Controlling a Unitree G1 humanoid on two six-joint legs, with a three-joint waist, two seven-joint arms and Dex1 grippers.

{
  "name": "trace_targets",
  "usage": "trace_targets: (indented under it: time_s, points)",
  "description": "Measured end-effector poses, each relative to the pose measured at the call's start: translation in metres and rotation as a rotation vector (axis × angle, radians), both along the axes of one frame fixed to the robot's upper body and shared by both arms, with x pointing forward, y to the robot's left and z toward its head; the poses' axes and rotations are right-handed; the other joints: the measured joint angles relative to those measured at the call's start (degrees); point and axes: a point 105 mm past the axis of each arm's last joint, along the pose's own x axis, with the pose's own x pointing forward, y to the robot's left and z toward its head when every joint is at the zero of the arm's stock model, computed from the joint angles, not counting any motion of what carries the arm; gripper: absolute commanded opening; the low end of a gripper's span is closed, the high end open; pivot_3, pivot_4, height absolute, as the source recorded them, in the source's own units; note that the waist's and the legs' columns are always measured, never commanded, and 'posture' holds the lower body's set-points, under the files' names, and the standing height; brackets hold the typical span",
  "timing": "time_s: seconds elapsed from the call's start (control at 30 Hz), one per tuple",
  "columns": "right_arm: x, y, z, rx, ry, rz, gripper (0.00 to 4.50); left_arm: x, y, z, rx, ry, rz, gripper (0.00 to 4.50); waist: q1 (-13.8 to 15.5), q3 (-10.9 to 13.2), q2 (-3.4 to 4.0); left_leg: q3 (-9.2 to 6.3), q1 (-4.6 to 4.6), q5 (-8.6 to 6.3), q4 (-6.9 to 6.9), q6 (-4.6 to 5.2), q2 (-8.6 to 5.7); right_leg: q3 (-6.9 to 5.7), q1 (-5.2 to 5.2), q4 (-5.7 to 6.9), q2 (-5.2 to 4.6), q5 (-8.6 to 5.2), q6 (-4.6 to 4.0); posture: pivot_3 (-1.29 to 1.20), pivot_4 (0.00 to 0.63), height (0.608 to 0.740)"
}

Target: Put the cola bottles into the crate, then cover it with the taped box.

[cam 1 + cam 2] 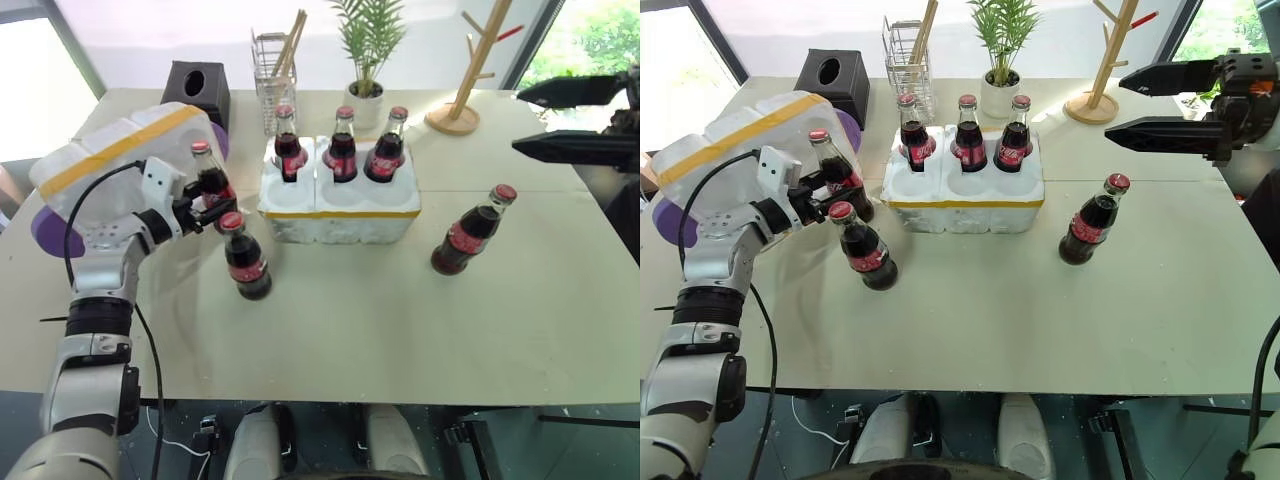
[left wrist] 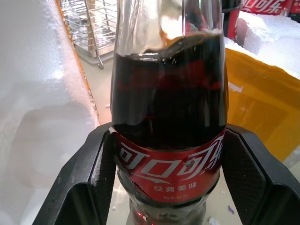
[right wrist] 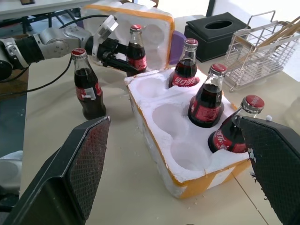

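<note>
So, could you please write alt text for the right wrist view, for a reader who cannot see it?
A white styrofoam crate holds three cola bottles along one side, its other three wells empty. Beyond it the left gripper has its fingers around a fourth bottle beside the taped box; another bottle stands loose on the table.

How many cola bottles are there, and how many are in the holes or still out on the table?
Glass cola bottles with red caps standing in the low white styrofoam crate: 3
On the table outside the crate: 3, one between the left claw's fingers
Total: 6
</note>
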Motion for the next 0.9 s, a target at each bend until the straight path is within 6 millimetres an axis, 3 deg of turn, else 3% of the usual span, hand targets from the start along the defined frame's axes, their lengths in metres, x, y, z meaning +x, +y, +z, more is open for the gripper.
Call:
trace_targets:
  time_s: [0.13, 0.3, 0.6, 0.9]
  points:
    - [0.001, -0.002, -0.006, 0.004, 0.015, -0.014, 4.50, -0.004, 0.004, 0.006, -0.007, 0.041, -0.014, 2.61, -0.1, 0.0, -0.01, 0.00, -0.20, 0.04, 0.01, -0.07, 0.00, 0.00, -0.16, 0.00, 0.01, 0.01, 0.01, 0.00, 0.150, 0.740]
    - [0.002, -0.001, -0.008, 0.010, 0.010, -0.021, 4.50, -0.011, -0.005, 0.026, -0.091, 0.045, -0.062, 2.61, 0.2, 0.0, -0.06, 0.01, -0.42, 0.15, 0.07, -0.25, -0.01, -0.10, -0.23, -0.01, 0.02, 0.03, 0.05, 0.00, 0.150, 0.740]
    - [0.004, -0.003, -0.011, 0.026, 0.011, -0.043, 4.50, -0.021, -0.036, 0.083, -0.156, -0.028, -0.195, 2.61, 0.2, 0.1, -0.18, -0.03, -0.44, 0.18, 0.10, -0.29, -0.04, -0.14, -0.20, -0.03, 0.05, 0.07, 0.13, 0.00, 0.150, 0.740]
    - [0.004, -0.005, -0.013, 0.023, 0.003, -0.064, 4.50, -0.009, -0.070, 0.130, -0.225, -0.176, -0.250, 2.61, 0.2, 0.2, -0.32, -0.10, -0.44, 0.21, 0.18, -0.33, -0.08, -0.15, -0.12, -0.05, 0.06, 0.12, 0.22, 0.00, 0.150, 0.740]
